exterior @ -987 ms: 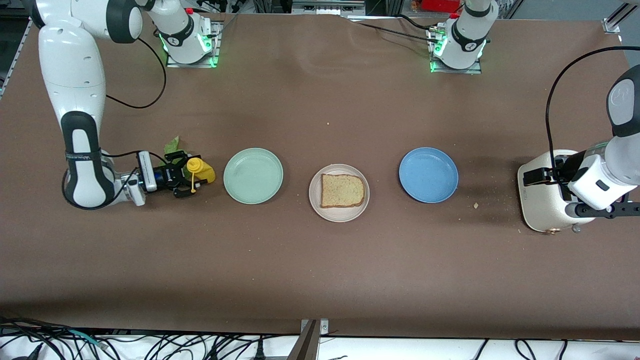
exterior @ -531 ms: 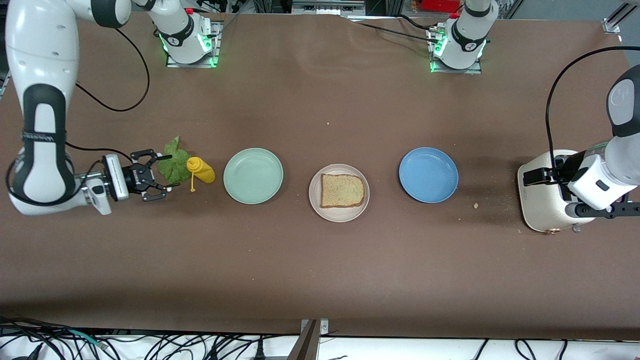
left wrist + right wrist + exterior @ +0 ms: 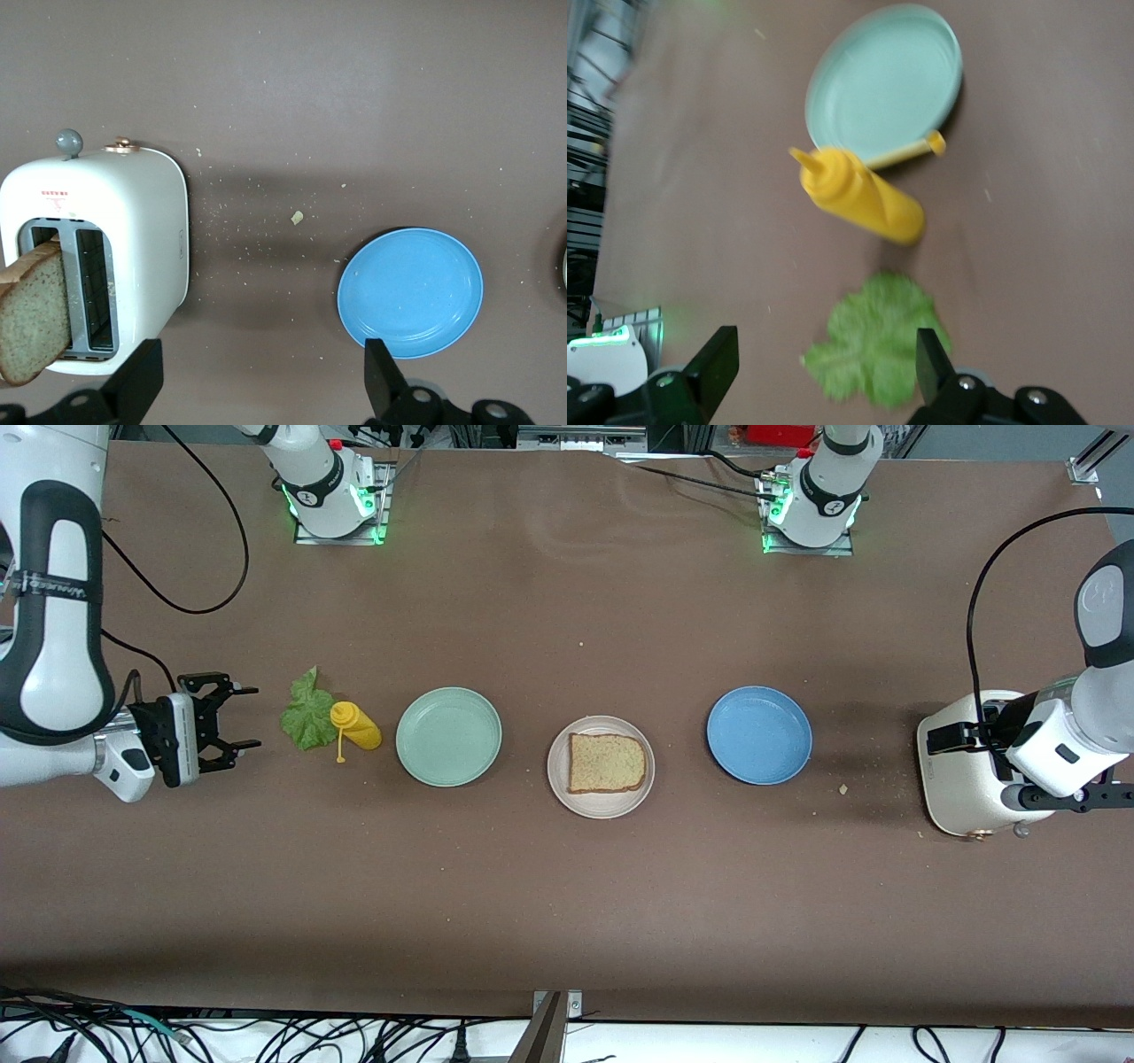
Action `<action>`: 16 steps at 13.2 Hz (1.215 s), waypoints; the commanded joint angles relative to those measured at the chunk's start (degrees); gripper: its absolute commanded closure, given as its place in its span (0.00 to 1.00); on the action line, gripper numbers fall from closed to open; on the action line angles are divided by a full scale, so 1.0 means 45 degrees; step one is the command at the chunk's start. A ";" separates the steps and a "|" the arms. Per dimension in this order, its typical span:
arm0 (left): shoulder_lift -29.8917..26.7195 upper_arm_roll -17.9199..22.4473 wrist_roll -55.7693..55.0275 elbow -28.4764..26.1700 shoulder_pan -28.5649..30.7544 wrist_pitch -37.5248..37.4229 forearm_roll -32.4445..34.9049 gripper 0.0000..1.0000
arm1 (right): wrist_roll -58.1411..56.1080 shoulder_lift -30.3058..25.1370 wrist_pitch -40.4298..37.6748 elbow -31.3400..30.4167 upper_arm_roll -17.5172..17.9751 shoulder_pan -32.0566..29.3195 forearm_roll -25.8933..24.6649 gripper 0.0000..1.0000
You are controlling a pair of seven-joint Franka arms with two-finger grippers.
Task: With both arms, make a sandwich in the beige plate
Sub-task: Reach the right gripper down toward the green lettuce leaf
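Observation:
The beige plate lies mid-table with one toasted bread slice flat on it. A second slice sticks up out of the white toaster. The green lettuce leaf lies on the table next to a yellow mustard bottle. My right gripper hangs open and empty beside the leaf, toward the right arm's end of the table. In the right wrist view the leaf shows just ahead of that gripper. My left gripper waits open and empty above the toaster.
A mint-green plate lies between the mustard bottle and the beige plate. A blue plate lies between the beige plate and the toaster. Crumbs dot the table near the toaster.
My right gripper has drawn back from over the mustard bottle and lettuce toward the right arm's end of the table, still open. The whole leaf now shows. The left arm has not moved.

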 commanded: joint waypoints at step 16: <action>-0.0234 -0.0119 0.0226 -0.0166 0.0043 -0.0073 0.0421 0.00 | 0.9222 -0.4406 1.1972 -1.0489 0.0685 0.1546 -0.4094 0.10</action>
